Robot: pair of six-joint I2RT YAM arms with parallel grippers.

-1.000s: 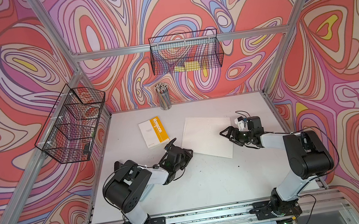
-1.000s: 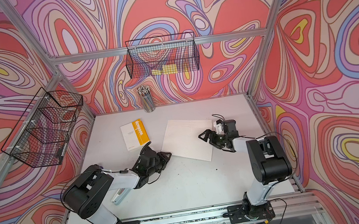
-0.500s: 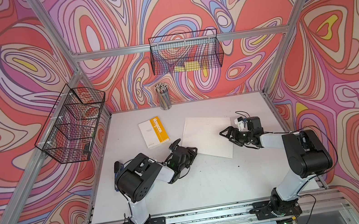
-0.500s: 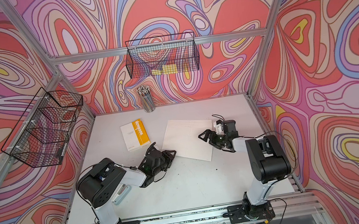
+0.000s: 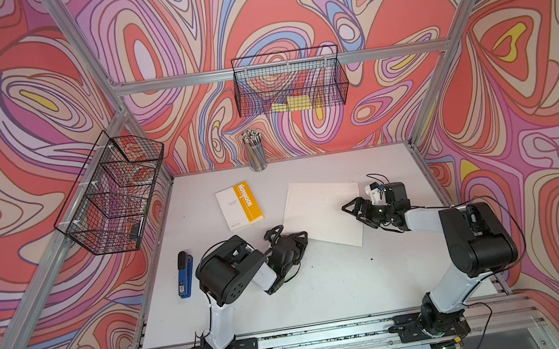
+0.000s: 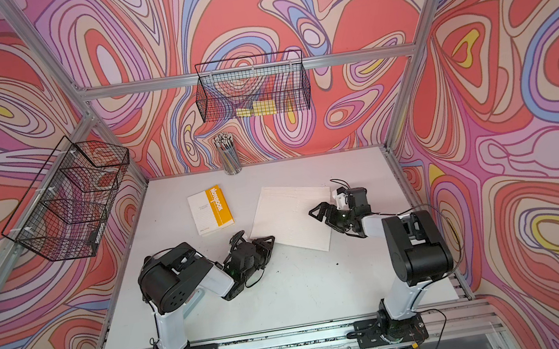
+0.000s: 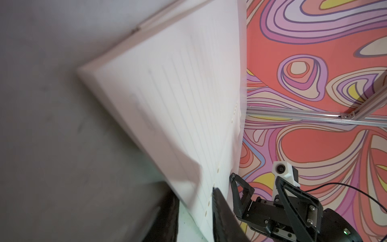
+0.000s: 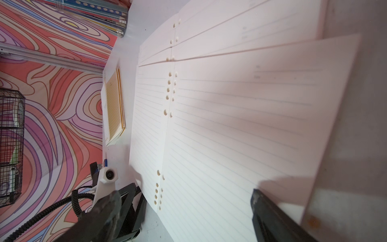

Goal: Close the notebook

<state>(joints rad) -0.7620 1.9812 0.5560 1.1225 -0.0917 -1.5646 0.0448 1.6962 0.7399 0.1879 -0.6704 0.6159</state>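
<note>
where the white table (image 5: 342, 285) reaches mid depth, a little right of centre, the notebook (image 5: 324, 210) lies open and flat with both lined halves face up; no part of the closing is done yet. its spine, marked by a row of punched holes (image 8: 168, 90), runs far to near with a slight tilt, so one half lies left and one right. the closing fold must therefore swing sideways across that line.

the left gripper (image 5: 293, 230) sits at the near-left corner of the left half. in the left wrist view the page edge passes between its two dark fingers (image 7: 222, 213), but that view is blurred, and i cannot tell whether they pinch the paper or merely straddle it. the right gripper (image 5: 355, 215) is at the outer edge of the right half, over the paper, with its jaws spread wide and holding nothing.

each arm is about equally near on its own side. the left looks the likelier to lift, being at a free corner. my guess is that the left half goes over to the right, in which case the right gripper stands where the page would land.

a small yellow pad (image 5: 240, 207), shut, lies well apart to the far left and is not the thing to close.
</note>
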